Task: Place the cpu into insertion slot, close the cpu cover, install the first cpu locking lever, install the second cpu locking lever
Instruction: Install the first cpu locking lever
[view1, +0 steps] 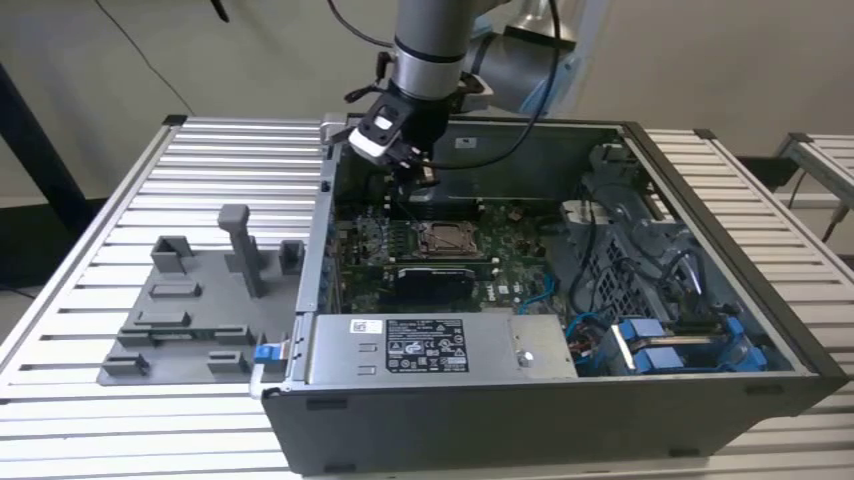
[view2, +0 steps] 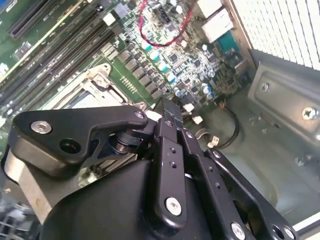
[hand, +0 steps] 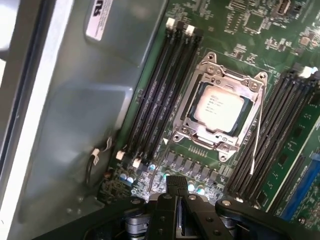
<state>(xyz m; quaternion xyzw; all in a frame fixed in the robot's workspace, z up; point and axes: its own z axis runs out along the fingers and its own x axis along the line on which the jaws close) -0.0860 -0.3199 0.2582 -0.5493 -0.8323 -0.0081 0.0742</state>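
"Where is the pincer (hand: 176, 182)?"

"Inside the computer case (view1: 534, 410), low over the green board (hand: 235, 30), at the board's far edge in the exterior view. Its fingers are pressed together, with nothing between them."

"And the cpu (hand: 218, 106)?"

"It lies flat in the insertion slot (hand: 212, 62), near the pincer but apart from it. The cpu cover (hand: 191, 114) is down over it, and the chip's top shows through the window. A thin metal lever (hand: 256, 135) runs along one side."

"What else?"

"Long black slots (hand: 160, 95) lie beside the insertion slot. The case sits on the bench (view1: 134, 180). A grey holder (view1: 187, 310) lies by its edge on the exterior view's left."
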